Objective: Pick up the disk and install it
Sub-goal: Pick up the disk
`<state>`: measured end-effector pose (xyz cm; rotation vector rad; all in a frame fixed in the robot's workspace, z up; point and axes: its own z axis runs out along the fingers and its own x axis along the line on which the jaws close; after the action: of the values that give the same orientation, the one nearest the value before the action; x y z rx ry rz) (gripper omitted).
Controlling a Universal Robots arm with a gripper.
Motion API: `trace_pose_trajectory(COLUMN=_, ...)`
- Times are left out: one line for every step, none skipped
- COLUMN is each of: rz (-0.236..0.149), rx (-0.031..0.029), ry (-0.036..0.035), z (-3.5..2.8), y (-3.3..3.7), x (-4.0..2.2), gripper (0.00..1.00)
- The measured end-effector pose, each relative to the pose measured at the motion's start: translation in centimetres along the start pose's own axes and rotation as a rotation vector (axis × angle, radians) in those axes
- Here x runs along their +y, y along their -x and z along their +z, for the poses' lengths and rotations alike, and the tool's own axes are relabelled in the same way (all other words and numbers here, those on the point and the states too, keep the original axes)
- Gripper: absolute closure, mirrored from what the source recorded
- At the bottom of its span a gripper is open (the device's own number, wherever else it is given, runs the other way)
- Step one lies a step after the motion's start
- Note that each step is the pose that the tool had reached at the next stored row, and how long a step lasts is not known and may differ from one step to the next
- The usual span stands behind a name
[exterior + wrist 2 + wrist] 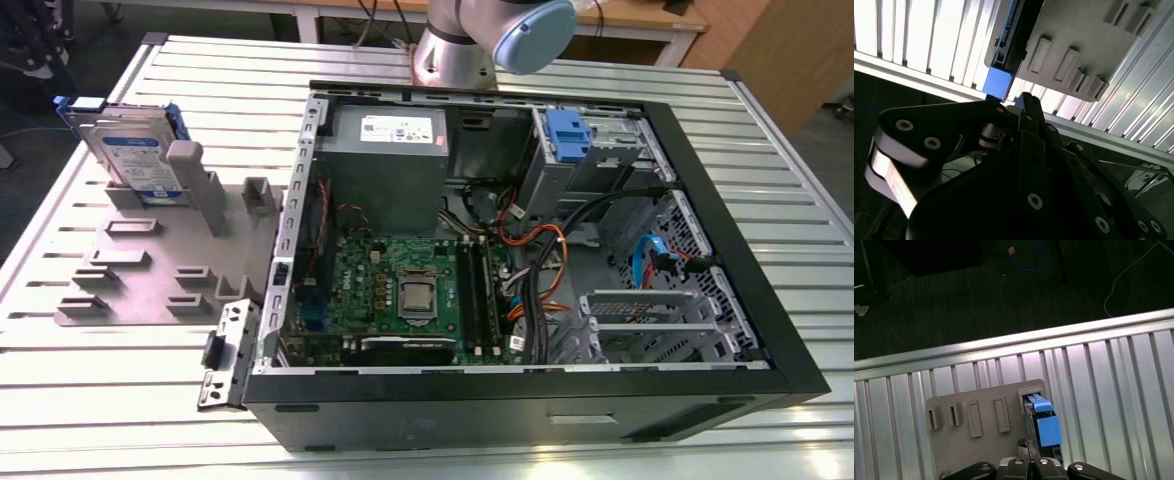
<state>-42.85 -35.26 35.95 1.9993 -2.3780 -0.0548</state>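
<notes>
The disk [134,152] stands upright in the grey holder [147,265] on the counter [120,400]. The hand [1029,457] hovers near it, clenched on nothing. I'd open wide and straddle its flat faces squarely.

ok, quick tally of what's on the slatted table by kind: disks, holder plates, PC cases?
disk: 1
grey holder plate: 1
open PC case: 1
Total: 3
</notes>
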Motion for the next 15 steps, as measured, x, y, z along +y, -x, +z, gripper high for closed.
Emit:
trace_pose_trajectory(rz=-0.002, rx=-0.0022, ry=-0.0046, z=0.03, y=0.00, x=0.00, gripper=0.89)
trace_pose_trajectory(rz=-0.002, rx=-0.0066, ry=-0.0111, z=0.06, y=0.00, x=0.01, gripper=0.89)
trace_pose_trajectory(rz=-0.003, rx=-0.0107, ry=-0.0176, z=0.09, y=0.00, x=0.02, gripper=0.89)
trace_pose_trajectory(rz=-0.003, rx=-0.0138, ry=-0.0234, z=0.11, y=0.00, x=0.04, gripper=0.89)
trace_pose_trajectory(rz=-0.003, rx=-0.0159, ry=-0.0286, z=0.13, y=0.00, x=0.04, gripper=0.89)
trace_pose_trajectory(rz=-0.003, rx=-0.0164, ry=-0.0305, z=0.13, y=0.00, x=0.04, gripper=0.89)
trace_pose_trajectory(rz=-0.003, rx=-0.0165, ry=-0.0307, z=0.13, y=0.00, x=0.04, gripper=0.89)
trace_pose_trajectory(rz=-0.003, rx=-0.0165, ry=-0.0307, z=0.13, y=0.00, x=0.04, gripper=0.89)
trace_pose_trajectory(rz=-0.003, rx=-0.0165, ry=-0.0308, z=0.13, y=0.00, x=0.04, gripper=0.89)
trace_pose_trajectory(rz=-0.003, rx=-0.0165, ry=-0.0309, z=0.14, y=0.00, x=0.04, gripper=0.89)
trace_pose_trajectory(rz=-0.003, rx=-0.0165, ry=-0.0308, z=0.14, y=-0.01, x=0.04, gripper=0.89)
trace_pose_trajectory(rz=-0.003, rx=-0.0165, ry=-0.0308, z=0.14, y=-0.01, x=0.04, gripper=0.89)
trace_pose_trajectory(rz=-0.003, rx=-0.0165, ry=-0.0308, z=0.14, y=-0.01, x=0.04, gripper=0.89)
trace_pose_trajectory(rz=-0.003, rx=-0.0165, ry=-0.0308, z=0.14, y=-0.01, x=0.04, gripper=0.89)
trace_pose_trajectory(rz=-0.003, rx=-0.0165, ry=-0.0308, z=0.14, y=-0.01, x=0.04, gripper=0.89)
